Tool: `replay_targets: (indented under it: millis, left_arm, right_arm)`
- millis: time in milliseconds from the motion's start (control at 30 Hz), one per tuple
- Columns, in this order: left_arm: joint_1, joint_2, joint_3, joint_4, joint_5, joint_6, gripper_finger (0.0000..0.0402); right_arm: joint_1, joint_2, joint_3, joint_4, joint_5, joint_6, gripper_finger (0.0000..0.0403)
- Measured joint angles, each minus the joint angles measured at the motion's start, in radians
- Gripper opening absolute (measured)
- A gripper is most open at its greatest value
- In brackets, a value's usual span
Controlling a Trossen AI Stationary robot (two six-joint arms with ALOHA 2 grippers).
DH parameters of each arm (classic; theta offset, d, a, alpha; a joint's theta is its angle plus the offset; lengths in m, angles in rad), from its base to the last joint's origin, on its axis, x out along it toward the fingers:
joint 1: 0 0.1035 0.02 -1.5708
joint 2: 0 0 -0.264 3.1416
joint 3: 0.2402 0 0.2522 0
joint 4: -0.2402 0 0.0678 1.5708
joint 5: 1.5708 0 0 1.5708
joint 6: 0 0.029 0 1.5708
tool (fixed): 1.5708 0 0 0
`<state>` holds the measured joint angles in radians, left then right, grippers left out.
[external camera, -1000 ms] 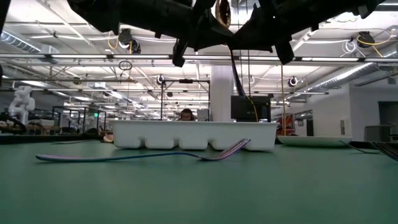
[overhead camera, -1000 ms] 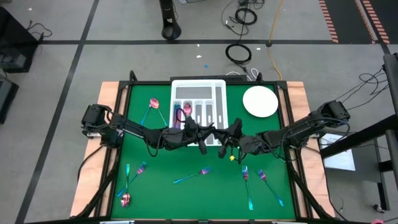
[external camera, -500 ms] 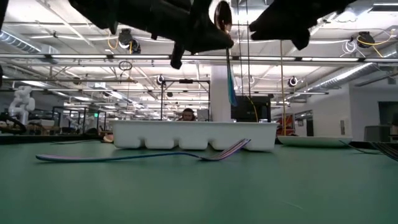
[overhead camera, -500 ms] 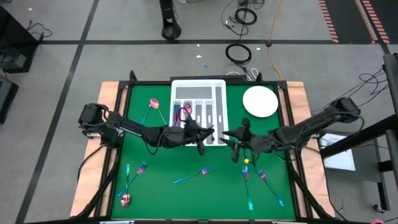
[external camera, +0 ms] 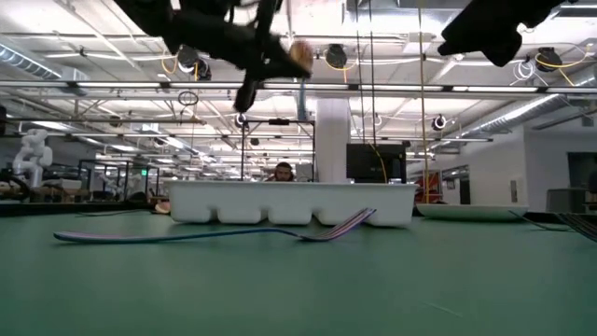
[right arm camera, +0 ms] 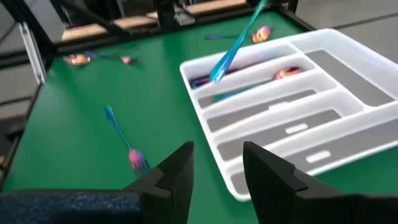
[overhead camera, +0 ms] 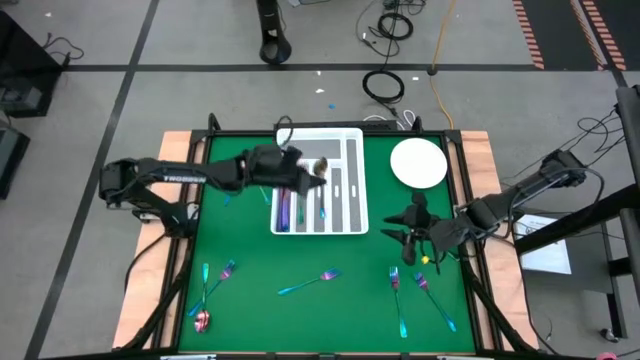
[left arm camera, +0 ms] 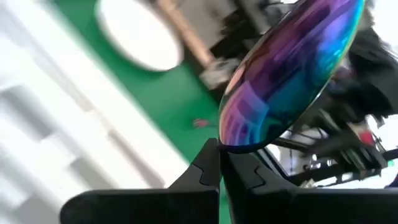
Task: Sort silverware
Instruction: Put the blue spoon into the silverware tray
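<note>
My left gripper (overhead camera: 310, 172) hangs above the white compartmented tray (overhead camera: 352, 205), shut on an iridescent spoon (left arm camera: 292, 68). The spoon's bowl (overhead camera: 322, 167) sticks up past the fingertips, and its blue handle (right arm camera: 233, 43) slants down toward the tray. My right gripper (overhead camera: 395, 228) stands open and holds nothing. It is above the green mat, off the tray's near right corner. More silverware (overhead camera: 285, 208) lies in the tray's left compartments. Loose forks and spoons (overhead camera: 310, 282) lie flat along the mat's near side. My left gripper pinches the spoon's neck (left arm camera: 227, 146), just below the bowl, between its two fingertips (left arm camera: 208, 165). The fingers come from the table's left, close to level. The spoon is lifted clear, bowl uppermost, with the handle (external camera: 303, 98) hanging below over the tray.
A round white plate (overhead camera: 418, 163) sits at the far right, beside the tray. Loose silverware lies near left (overhead camera: 212, 285) and near right (overhead camera: 398, 300), with one fork (right arm camera: 121, 140) in front of my right gripper. Bare mat lies between these groups and the tray.
My right gripper has let go of the spoon and drawn back toward the table's right edge, rising a little. My left gripper, still shut on the spoon, has risen and swung from the tray's near edge toward the far edge, rolling as it went. The spoon now hangs over the tray.
</note>
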<state>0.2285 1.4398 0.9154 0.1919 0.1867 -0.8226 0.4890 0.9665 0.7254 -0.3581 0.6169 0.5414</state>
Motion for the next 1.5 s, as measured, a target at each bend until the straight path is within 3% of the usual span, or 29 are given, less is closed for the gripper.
replay_targets:
  millis: [233, 500, 700, 967, 1500]
  left_arm:
    - [0.175, -0.001, 0.000, -0.222, 0.154, -0.175, 0.0005]
    - [0.207, 0.035, 0.000, -0.450, 0.133, -0.322, 0.0007]
    - [0.183, 0.119, 0.001, -0.418, 0.118, -0.448, 0.0007]
    - [0.194, 0.219, 0.017, -0.377, 0.119, -0.456, 0.0008]
    - [0.203, 0.236, 0.023, -0.417, 0.109, -0.427, 0.0008]
  right_arm:
    - [0.026, 0.030, -0.001, -0.049, 0.004, -0.029, 0.0126]
    - [0.022, 0.016, -0.001, -0.064, 0.010, -0.177, 0.0125]
    - [-0.004, -0.018, -0.001, -0.029, 0.012, -0.263, 0.0125]
    - [-0.018, -0.045, -0.001, 0.045, 0.012, -0.325, 0.0126]
    - [-0.018, -0.054, -0.001, 0.100, 0.010, -0.397, 0.0126]
